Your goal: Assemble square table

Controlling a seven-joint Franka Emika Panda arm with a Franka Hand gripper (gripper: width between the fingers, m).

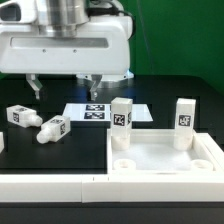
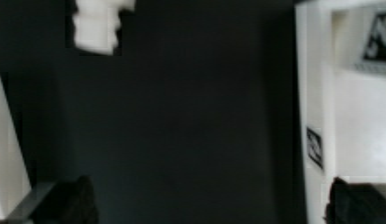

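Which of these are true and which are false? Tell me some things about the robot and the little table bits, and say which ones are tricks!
1. Two upright legs stand at the far corners of the square table top. True.
2. The gripper is holding a leg. False: it is open and empty, up above the black table.
3. Two lying legs rest on their sides on the black table. True.
4. The marker board sits on top of the square table top. False: it lies flat on the black table.

Bare table (image 1: 80, 146) passable between lying legs (image 1: 50, 130) and upright legs (image 1: 121, 113).
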